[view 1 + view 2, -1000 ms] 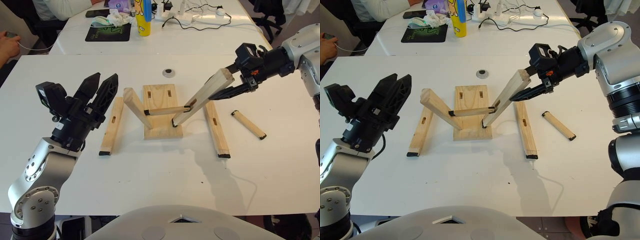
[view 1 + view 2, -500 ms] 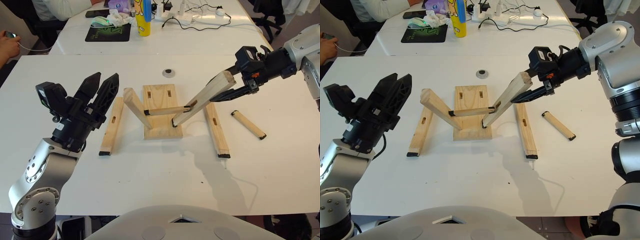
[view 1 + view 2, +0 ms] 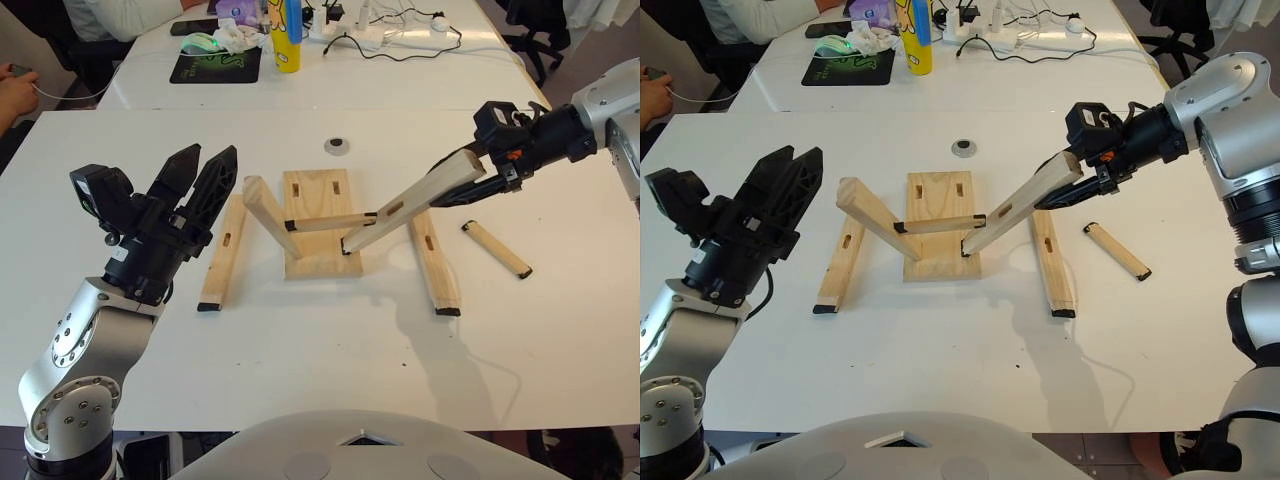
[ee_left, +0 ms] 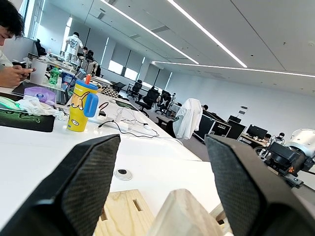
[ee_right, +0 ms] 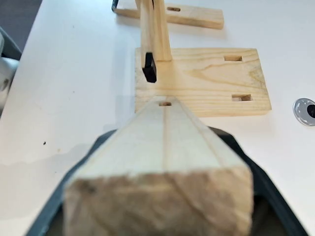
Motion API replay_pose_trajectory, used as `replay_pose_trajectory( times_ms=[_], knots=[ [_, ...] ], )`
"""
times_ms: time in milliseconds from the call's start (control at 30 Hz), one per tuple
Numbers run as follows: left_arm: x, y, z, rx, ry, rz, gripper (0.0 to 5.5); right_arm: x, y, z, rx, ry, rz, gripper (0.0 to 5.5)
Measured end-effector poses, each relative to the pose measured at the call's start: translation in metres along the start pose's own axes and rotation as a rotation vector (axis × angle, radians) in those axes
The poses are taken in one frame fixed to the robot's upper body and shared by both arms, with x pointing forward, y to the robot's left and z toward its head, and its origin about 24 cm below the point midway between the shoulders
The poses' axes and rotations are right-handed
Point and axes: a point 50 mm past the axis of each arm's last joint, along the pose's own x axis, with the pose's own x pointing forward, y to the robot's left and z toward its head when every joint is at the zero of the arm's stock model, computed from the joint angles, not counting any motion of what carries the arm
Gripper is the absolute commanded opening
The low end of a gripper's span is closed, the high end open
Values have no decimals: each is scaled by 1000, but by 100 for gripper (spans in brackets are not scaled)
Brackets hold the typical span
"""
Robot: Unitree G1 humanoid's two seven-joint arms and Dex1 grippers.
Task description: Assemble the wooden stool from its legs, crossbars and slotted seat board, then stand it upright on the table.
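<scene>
Right gripper (image 3: 460,182) clamps one leg (image 3: 400,208) of four — left gripper (image 3: 208,160) gapes wide, empty.

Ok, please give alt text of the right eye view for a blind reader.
The right gripper holds the top end of a wooden leg, not yet joined to the crossbar on a second leg, both leaning over the seat board on the table. The left gripper hovers open; two loose legs and a short crossbar lie flat.

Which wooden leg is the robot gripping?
The slanted leg rising rightward from the board, its top end in the right end effector. The flat legs and the leaning leg are unheld.
</scene>
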Motion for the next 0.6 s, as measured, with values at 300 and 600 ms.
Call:
replay_pose_trajectory(
  times_ms=[300, 600],
  knots=[
    [0, 0, 0, 9, -2, 5, 318, 9, 7, 21, -73, 64, 34, 206],
    [-1, -2, -6, 5, 0, 17, 318, 19, 7, 36, -45, 39, 49, 206]
  ],
)
